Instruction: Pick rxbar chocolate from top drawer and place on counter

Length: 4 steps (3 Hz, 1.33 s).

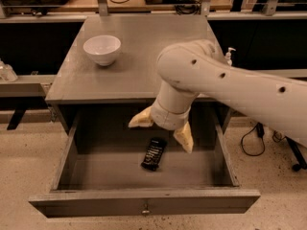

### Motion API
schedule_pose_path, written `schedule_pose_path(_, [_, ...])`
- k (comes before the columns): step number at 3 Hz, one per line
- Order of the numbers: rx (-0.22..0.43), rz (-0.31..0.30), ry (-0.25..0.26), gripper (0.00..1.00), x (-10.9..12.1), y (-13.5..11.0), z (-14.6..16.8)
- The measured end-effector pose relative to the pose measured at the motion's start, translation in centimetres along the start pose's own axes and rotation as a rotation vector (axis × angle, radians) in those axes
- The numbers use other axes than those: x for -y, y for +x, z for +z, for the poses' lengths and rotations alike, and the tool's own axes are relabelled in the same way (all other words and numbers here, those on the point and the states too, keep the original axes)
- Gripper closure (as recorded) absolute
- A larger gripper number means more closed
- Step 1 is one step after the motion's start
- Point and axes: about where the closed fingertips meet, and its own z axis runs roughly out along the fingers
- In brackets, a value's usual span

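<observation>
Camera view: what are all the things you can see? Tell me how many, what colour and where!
counter: one, grey, top of the cabinet
bowl: one, white, back left of the counter
drawer: one, grey, pulled open below the counter
bar: one, black, flat on the drawer floor near the middle
bottle: one, whitish, by the counter's right edge, behind the arm
floor: pale, speckled, around the cabinet
arm: one, off-white, reaching in from the right across the counter
gripper: one, cream jaws spread open, over the open drawer just above the bar
</observation>
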Motion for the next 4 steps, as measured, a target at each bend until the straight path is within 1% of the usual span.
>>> schedule_pose_path(1, [-0.026,-0.165,-0.045,0.00,1.8,-1.0,5.3])
schedule_pose_path(2, [-0.087,-0.250,-0.152,0.00,1.8,-0.7,10.0])
schedule_pose_path(3, [-0.098,-0.275,-0.178,0.00,1.9,0.1,12.4])
schedule_pose_path(4, [-0.092,-0.286,-0.192,0.00,2.4,0.8,14.4])
